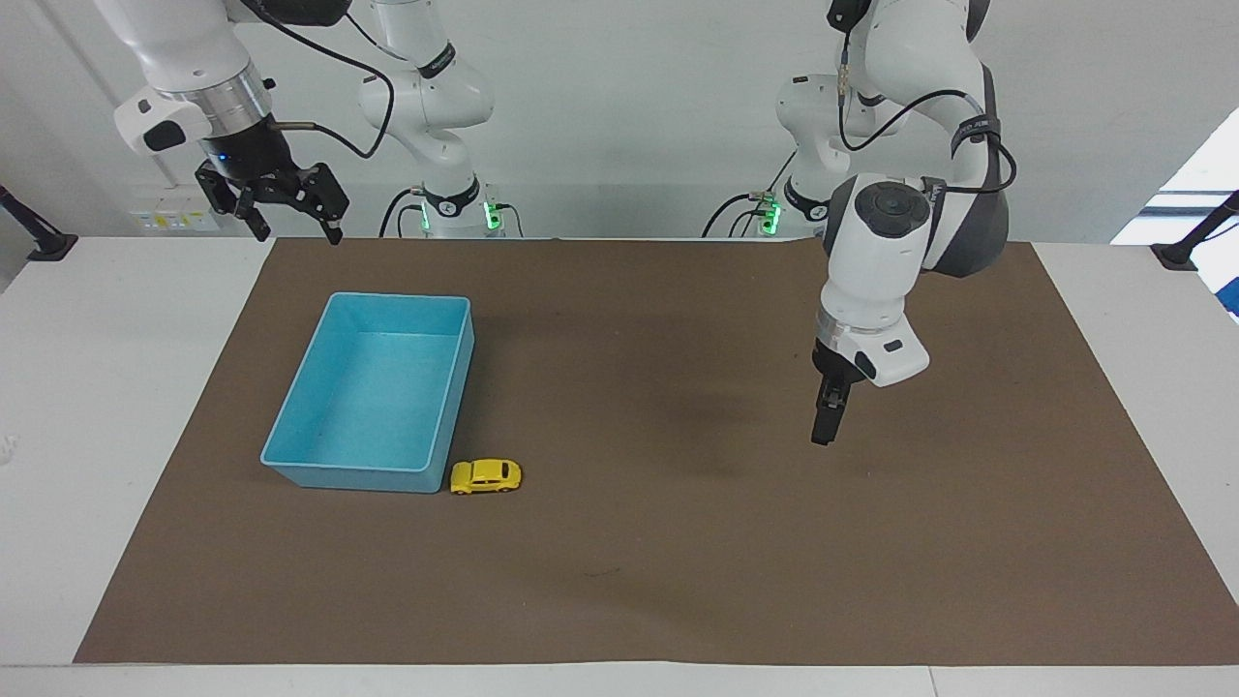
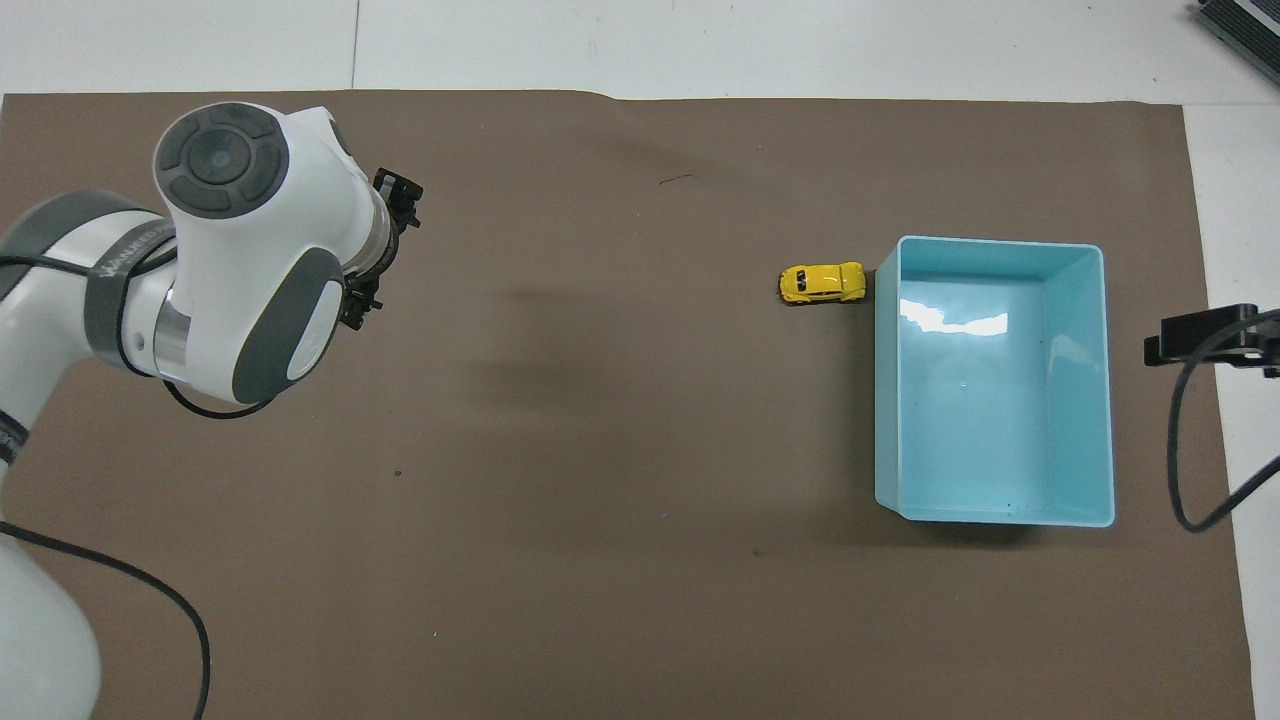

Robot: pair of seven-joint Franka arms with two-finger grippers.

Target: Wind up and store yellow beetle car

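Note:
The yellow beetle car (image 1: 485,476) (image 2: 822,283) stands on the brown mat, right beside the corner of the light-blue bin (image 1: 290,470) (image 2: 1000,243) that lies farthest from the robots, on the side toward the left arm. My left gripper (image 1: 823,428) hangs open, pointing down over bare mat toward the left arm's end, well apart from the car and holding nothing. My right gripper (image 1: 297,232) waits raised and open over the mat's side edge, above the bin's end of the table. The bin holds nothing.
The brown mat (image 1: 678,581) covers most of the white table (image 1: 87,407). A wide stretch of mat lies between the left gripper and the car. Black clamp mounts (image 1: 39,242) sit at both ends of the table.

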